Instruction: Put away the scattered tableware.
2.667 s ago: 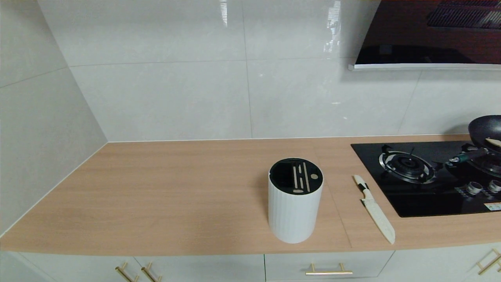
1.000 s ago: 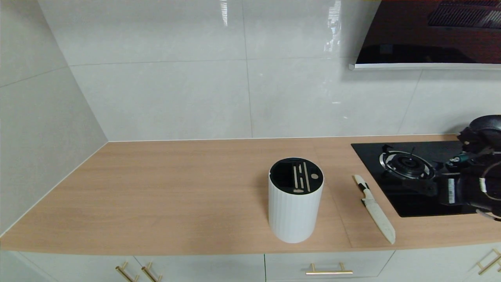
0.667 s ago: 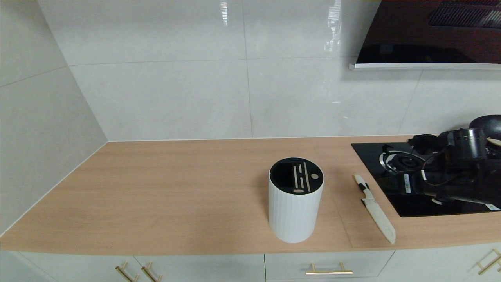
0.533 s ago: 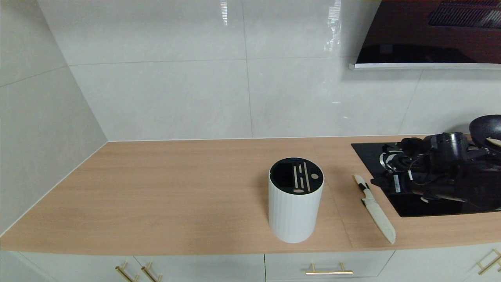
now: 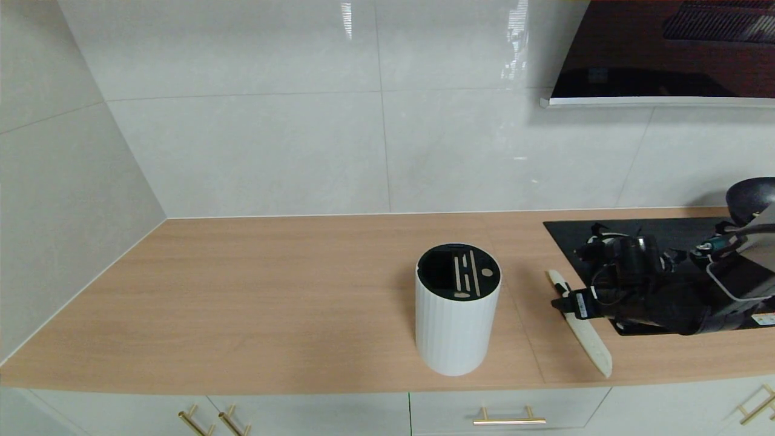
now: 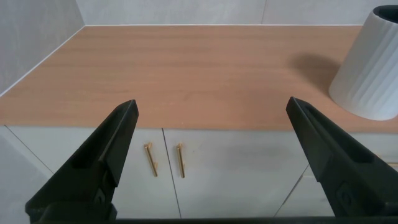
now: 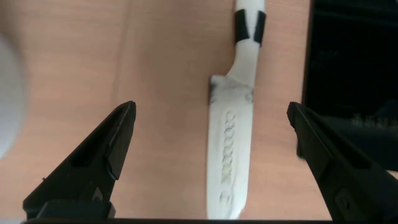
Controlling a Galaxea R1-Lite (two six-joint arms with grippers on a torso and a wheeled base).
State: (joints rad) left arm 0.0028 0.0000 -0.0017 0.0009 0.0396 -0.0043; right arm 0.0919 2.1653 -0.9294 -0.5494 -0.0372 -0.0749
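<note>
the tabletop [image 5: 272,290] runs across the lower half of the head view, with gold drawer handles [image 5: 508,419] along the bottom edge. the left end effector [image 6: 211,102] hangs off the tabletop's front edge with its fingers [image 6: 93,168] spread wide and nothing between them; the holder [image 6: 367,68] stands well off to one side of it.

just right of centre in the head view the white ribbed holder [image 5: 457,315] stands upright, its black slotted top facing up. to the right of it, in the lower right of the frame, the knife [image 5: 590,345] lies flat on the tabletop, handle toward the wall and blade tip toward the front edge, near the hob's left edge.

the right end effector [image 5: 569,303] sits directly over the knife where handle meets blade. in the right wrist view the end effector [image 7: 211,106] is wide open, and the knife [image 7: 230,149] lies lengthwise in the gap, closer to one finger [image 7: 323,155] than the other, touching neither. it grips nothing. how high it is above the knife i cannot tell.

at the right edge lie the black hob [image 5: 569,233] and a dark pan [image 5: 748,197].
</note>
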